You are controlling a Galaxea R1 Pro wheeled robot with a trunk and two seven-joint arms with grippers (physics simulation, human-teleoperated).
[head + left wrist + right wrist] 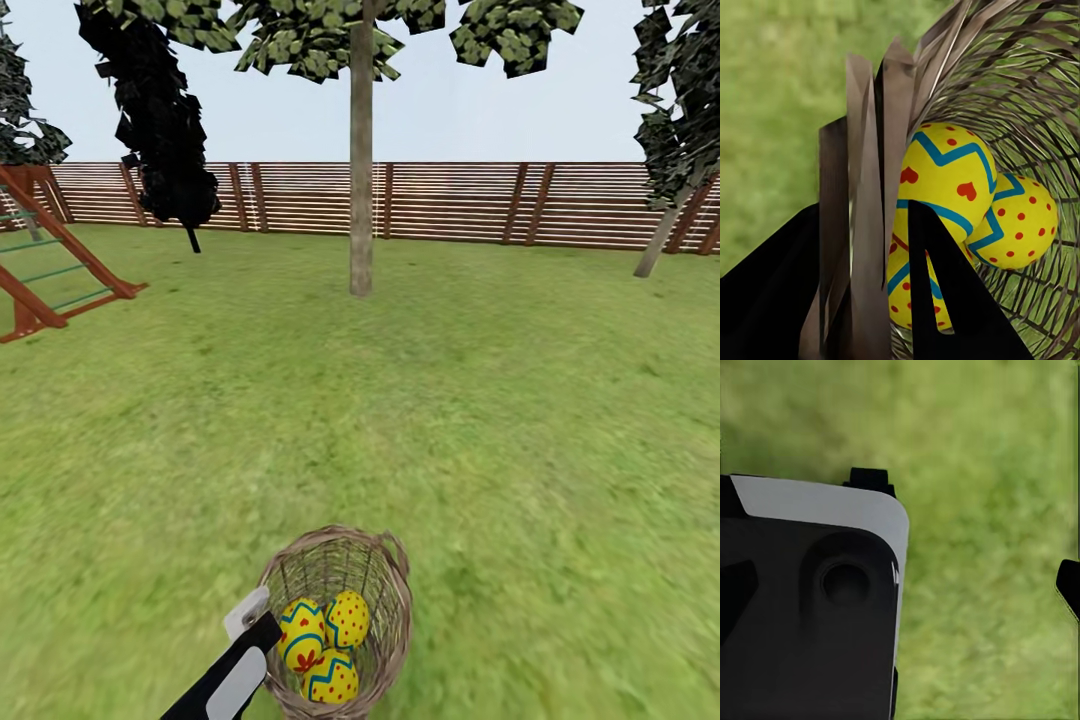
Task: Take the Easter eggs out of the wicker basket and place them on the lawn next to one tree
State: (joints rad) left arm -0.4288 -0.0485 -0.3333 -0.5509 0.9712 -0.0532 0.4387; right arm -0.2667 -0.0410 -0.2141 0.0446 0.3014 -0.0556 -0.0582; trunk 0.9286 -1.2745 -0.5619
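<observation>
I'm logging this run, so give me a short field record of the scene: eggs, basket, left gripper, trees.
eggs: three Easter eggs, all inside the basket
basket: wicker basket held up off the lawn, close in front of the robot
left gripper: left gripper clamped on the basket's rim, one finger inside beside the eggs
nearest tree: pale-trunked tree straight ahead, before the fence

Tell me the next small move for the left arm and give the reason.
Probably carry the wicker basket forward toward the pale-trunked tree. The left gripper has its jaws astride the basket's rim, one finger inside near the Easter eggs, so it seems to hold the wall. All three eggs sit inside, and the tree stands well ahead across the lawn.
</observation>
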